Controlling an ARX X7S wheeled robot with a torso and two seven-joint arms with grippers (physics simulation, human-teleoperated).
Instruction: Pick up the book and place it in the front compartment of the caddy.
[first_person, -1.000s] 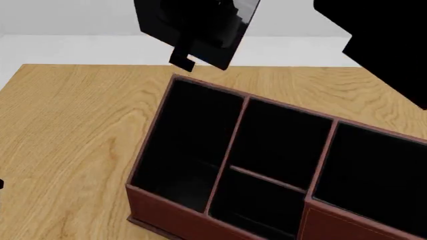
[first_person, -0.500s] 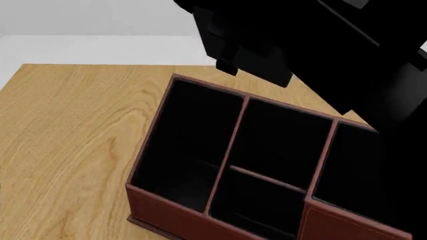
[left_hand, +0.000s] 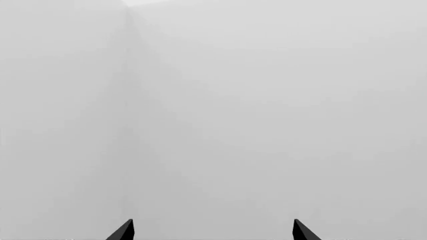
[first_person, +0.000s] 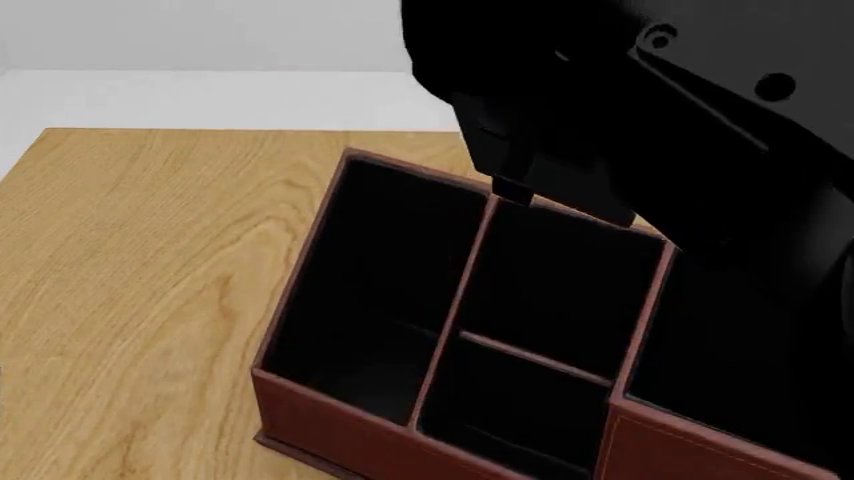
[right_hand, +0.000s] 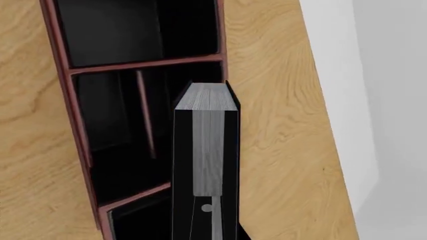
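In the right wrist view, nearest the lens, the right gripper is clamped on the book — its black covers run up the frame on either side of the pale page edges, with the pages' end face at the far tip. The book hangs above the caddy, over its edge where the brown rim meets the table; it touches neither. Beneath it lie the caddy's black compartments, split by thin reddish dividers.

From the head view, the caddy sits at the near edge of the table, its low front wall closest, then a small compartment behind a cross divider, a long one to its left and deeper ones beyond. The right arm fills the upper right as a large black mass, reaching over the caddy's far rim with the book's dark cover showing below the gripper.

The left gripper shows only as two dark fingertips set well apart — released, holding nothing — against a blank grey wall.
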